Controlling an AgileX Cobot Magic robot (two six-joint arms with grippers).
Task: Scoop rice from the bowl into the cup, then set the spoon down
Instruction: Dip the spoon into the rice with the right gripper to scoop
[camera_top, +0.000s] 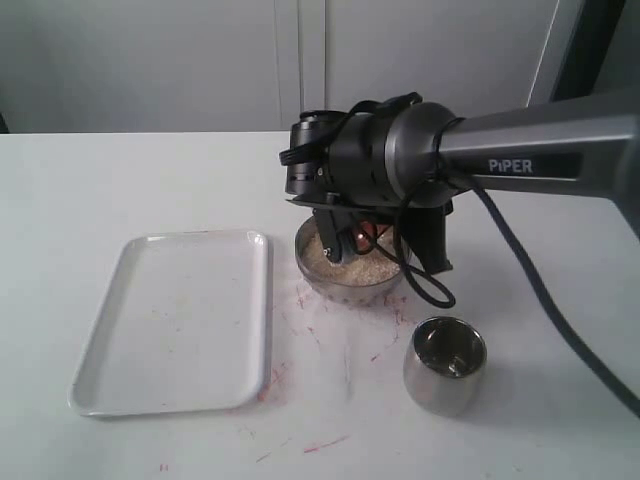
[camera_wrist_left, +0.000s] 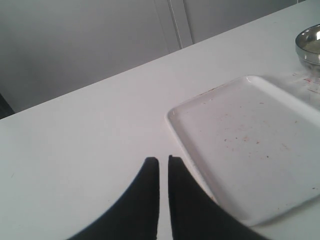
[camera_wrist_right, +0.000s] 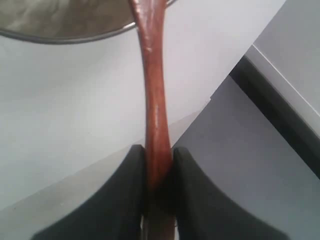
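1. The white table fills the exterior view. A white tray lies at lower left, with nothing on it.
2. The right arm reaches in from the upper right, and its wrist hangs over the centre.
3. The bowl sits at the centre, under that wrist. Steel on a smooth top, it would probably slide if pushed.
4. The cup stands upright at lower right, near the bowl but apart from it. It is wide-mouthed and rounded, so likely easy to tip.
5. The right gripper is clamped on the spoon at the end of its handle. The spoon's long axis runs straight out between the fingers, and its far end crosses the bowl's rim. It should be stiff and light, and the smooth handle could twist in the grip. A hold that far back gives reach but little leverage.
6. The left gripper has its fingers nearly together, holding nothing, beside the tray.
7. The rice lies in the bowl. The grains are loose and will spill from a tilted spoon.
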